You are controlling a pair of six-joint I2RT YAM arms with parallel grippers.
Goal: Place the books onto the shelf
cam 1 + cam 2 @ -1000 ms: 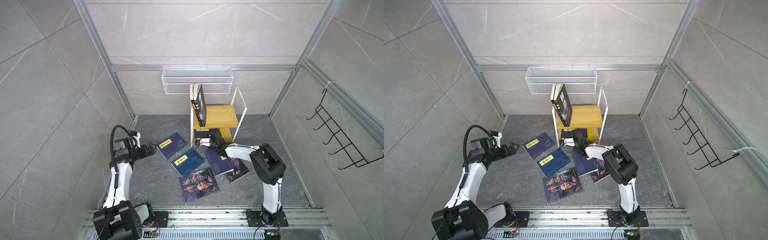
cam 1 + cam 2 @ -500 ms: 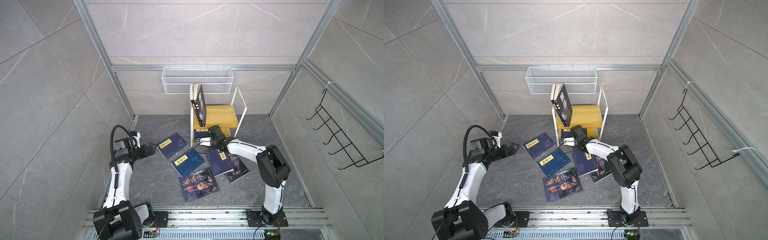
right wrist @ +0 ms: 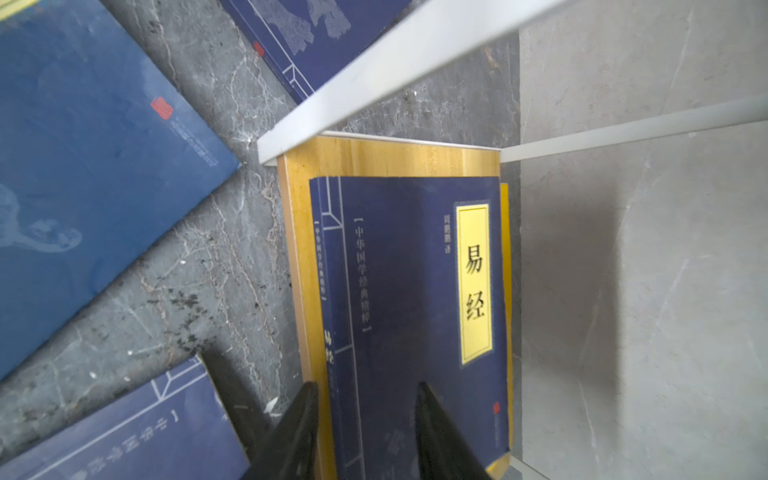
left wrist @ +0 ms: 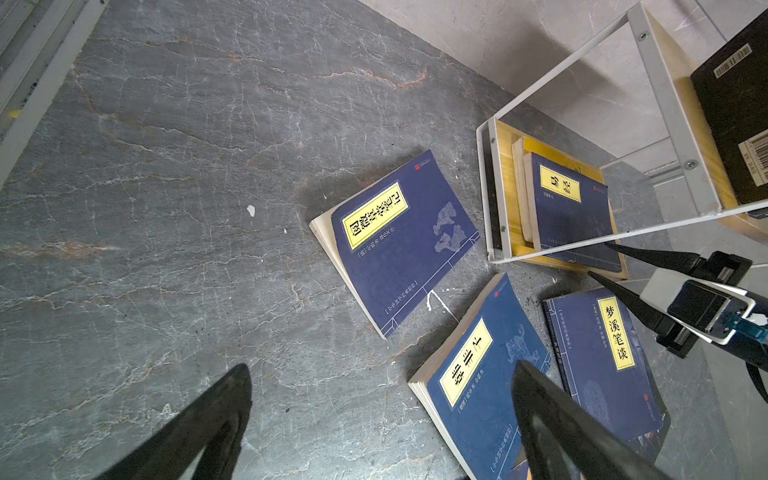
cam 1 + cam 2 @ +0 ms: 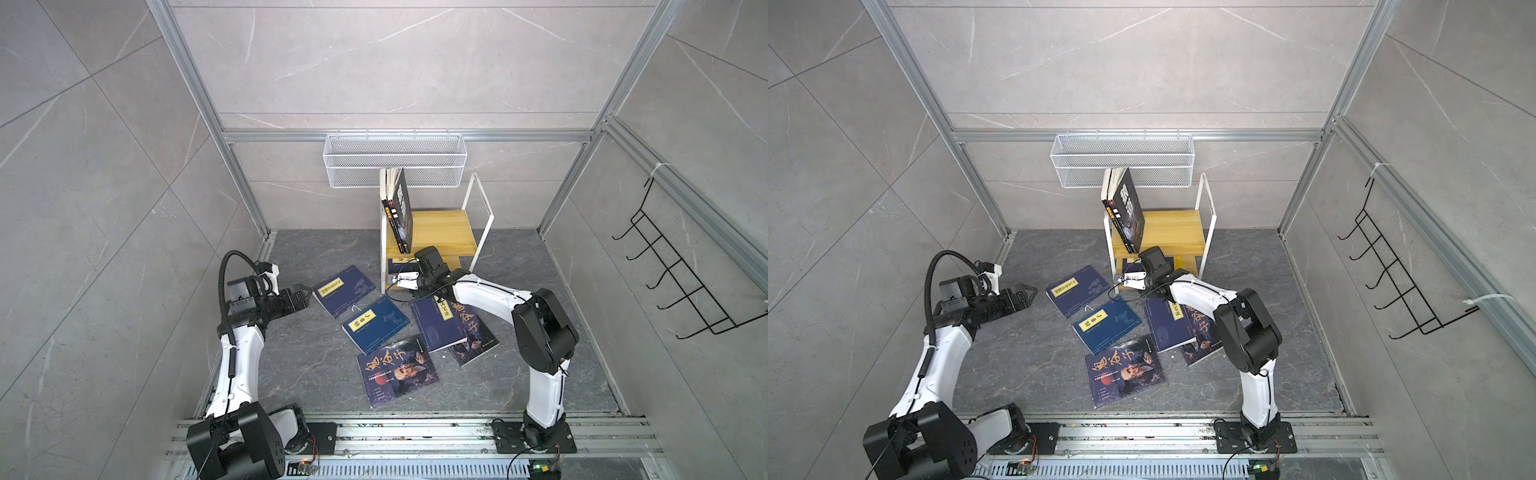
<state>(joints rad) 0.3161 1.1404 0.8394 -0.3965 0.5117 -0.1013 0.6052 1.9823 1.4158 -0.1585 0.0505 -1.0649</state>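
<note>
In both top views the small two-tier shelf of light yellow boards in a thin white frame [image 5: 440,232] is standing at the back of the dark grey veined stone table [image 5: 316,357]. A black paperback with white characters [image 5: 402,212] is leaning tilted at the left end of its upper board, with pale-edged volumes [image 5: 386,183] behind it. Five thin navy and blue paperbacks [image 5: 376,324] are lying loose on the table before the shelf, two of them overlapping beside the right arm [image 5: 486,291], which is reaching to the front of the lower tier. The left gripper [image 5: 306,292] is hovering well apart from the shelf, near the closest yellow-labelled book [image 5: 343,291]. The left wrist view is showing that gripper released, jaws spread wide and holding nothing. It is also showing the right gripper [image 4: 598,259] with its tips parted at the front corner of a navy book with a yellow title label [image 4: 573,216], which is lying flat on the lower board atop a yellow-covered volume [image 4: 548,150]. The right wrist view is agreeing: the jaws are standing apart over that book's near edge, clamping nothing. Judgement: a low withdrawal is risking a fingertip dragging this book forward off its stack. The white frame bar [image 3: 374,72] is running close enough to catch the gripper. The leaning black paperback, unbraced on its open side, is liable to topple if the shelf is knocked.
</note>
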